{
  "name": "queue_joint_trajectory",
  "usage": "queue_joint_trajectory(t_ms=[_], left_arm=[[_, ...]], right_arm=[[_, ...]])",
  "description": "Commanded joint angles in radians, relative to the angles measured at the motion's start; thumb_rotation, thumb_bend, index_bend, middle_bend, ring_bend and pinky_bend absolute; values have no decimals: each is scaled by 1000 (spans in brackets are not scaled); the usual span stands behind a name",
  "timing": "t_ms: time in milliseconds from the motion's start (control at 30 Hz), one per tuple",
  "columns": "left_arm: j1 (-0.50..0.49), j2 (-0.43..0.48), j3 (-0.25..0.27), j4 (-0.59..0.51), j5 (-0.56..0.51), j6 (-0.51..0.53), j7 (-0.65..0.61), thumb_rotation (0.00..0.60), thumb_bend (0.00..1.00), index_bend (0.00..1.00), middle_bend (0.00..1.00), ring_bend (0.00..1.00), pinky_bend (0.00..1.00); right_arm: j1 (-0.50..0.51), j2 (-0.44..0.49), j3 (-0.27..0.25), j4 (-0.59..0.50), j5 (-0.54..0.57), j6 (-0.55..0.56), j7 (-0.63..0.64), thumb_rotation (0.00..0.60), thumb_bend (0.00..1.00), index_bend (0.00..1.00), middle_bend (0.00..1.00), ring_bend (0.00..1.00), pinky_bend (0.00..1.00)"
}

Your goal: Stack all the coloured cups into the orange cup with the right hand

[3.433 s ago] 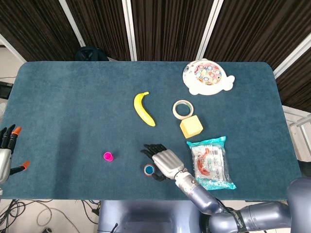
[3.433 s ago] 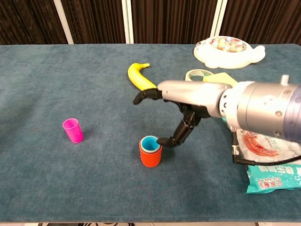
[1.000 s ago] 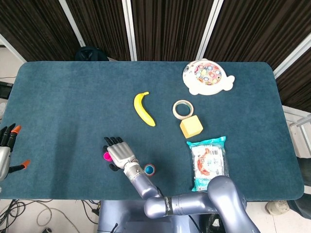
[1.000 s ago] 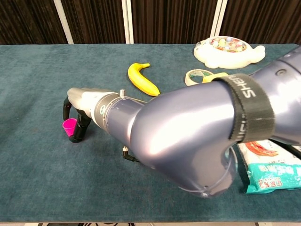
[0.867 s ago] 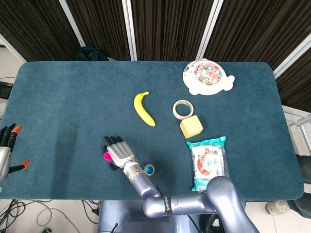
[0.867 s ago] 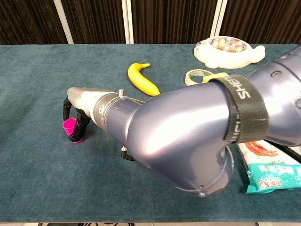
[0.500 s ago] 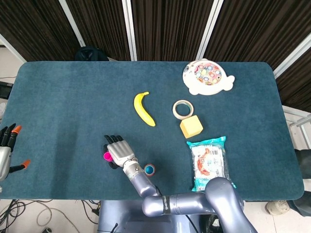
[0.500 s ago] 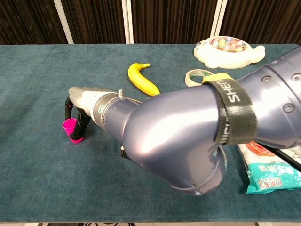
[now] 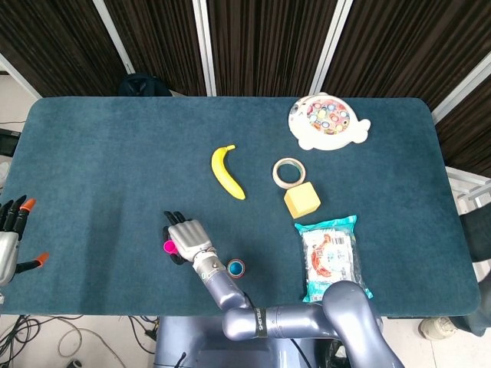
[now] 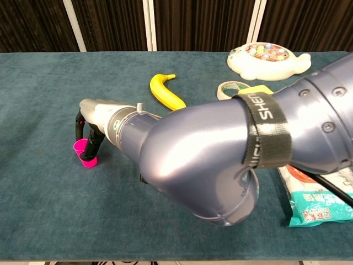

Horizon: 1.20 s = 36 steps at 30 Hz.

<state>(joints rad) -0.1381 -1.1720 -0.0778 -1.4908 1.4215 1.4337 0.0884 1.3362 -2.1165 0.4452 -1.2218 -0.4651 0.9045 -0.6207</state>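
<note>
The pink cup stands on the blue table near the front left. My right hand is over it, and a thumb and a finger stand open on both sides of the cup while it rests on the cloth. The orange cup, with a blue cup nested in it, stands just right of the hand in the head view; my right arm hides it in the chest view. My left hand hangs off the table's left edge, fingers apart and holding nothing.
A banana, a tape roll, a yellow block, a snack packet and a white fish toy lie on the middle and right of the table.
My right hand left the orange cup, crossed to the left and came down on the pink cup. Over the last second its fingers have drawn in only slightly around the cup.
</note>
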Motion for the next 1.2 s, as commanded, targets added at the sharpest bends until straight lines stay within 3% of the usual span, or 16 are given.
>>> queue_joint_trajectory(t_ms=[33,67,133,200,567,1200], left_arm=[[0,0,0,0,0,0,0,600,0,0,0,0,52],[0,0,-1,1,-1,1,-1,600,0,0,0,0,52],[0,0,-1,1,-1,0,-1,600,0,0,0,0,52],[0,0,0,1,-1,0,-1,600,0,0,0,0,52],[-1,-2,2,1,1,-1,2,600,0,0,0,0,53],[-2,-5,5,2,4,-3,7,600,0,0,0,0,52]], right_arm=[[0,-1,2,1,0,-1,-1,600,416,428,0,64,452],[0,-2,2,0,-1,-1,-2,600,416,430,0,65,443],[0,-3,4,0,-1,-2,-2,600,416,438,0,65,237],[1,-4,6,0,-2,-2,-2,600,416,446,0,67,133],[0,-12,17,14,-3,0,-3,600,416,466,0,70,428],[-4,-10,33,7,-12,-10,8,600,416,490,0,70,689]])
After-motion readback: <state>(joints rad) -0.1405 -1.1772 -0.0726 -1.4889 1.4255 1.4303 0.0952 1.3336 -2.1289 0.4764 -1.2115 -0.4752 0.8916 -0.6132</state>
